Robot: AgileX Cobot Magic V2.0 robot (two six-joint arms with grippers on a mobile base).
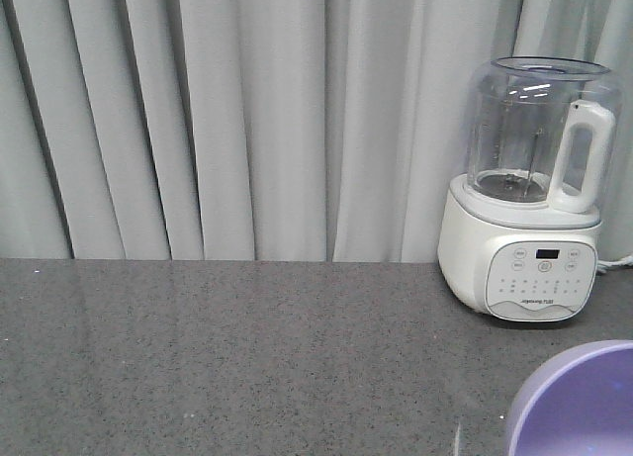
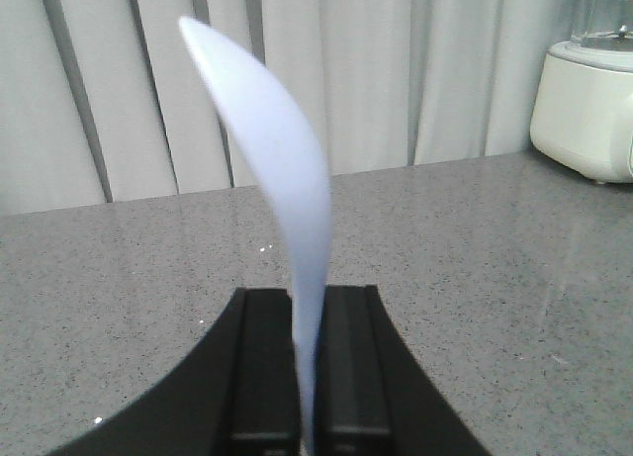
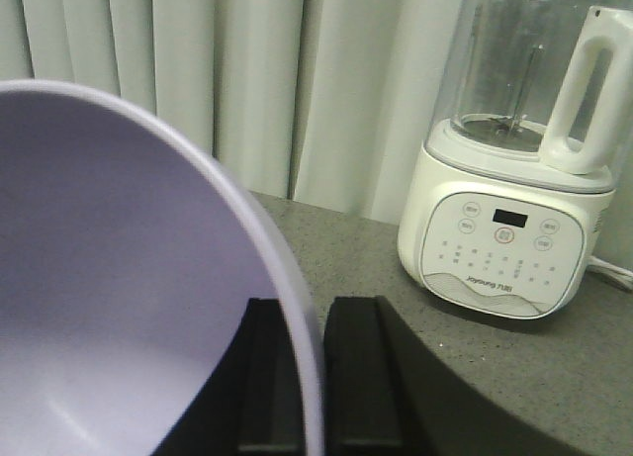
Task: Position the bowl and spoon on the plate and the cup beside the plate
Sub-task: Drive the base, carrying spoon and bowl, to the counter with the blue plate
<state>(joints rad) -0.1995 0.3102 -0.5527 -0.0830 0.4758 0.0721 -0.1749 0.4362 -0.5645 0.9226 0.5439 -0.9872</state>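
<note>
Left pincer (image 2: 308,313), right pincer (image 3: 315,322): both seemingly clamped.

We record a dark grey speckled countertop (image 1: 218,357) running the full width of the front view. Behind it a pale grey curtain (image 1: 247,120) hangs in vertical folds, its hem meeting the counter's rear edge. At the right rear of the counter a white blender (image 1: 524,268) stands upright, close to the curtain. Its clear jar (image 1: 514,130) sits on the base and carries a white handle (image 1: 584,159) on its right side. We note a control panel (image 1: 539,278) on the base front, with a small dark display (image 1: 547,253) above rows of buttons. A white cord (image 1: 613,265) leaves the base on its right.
</note>
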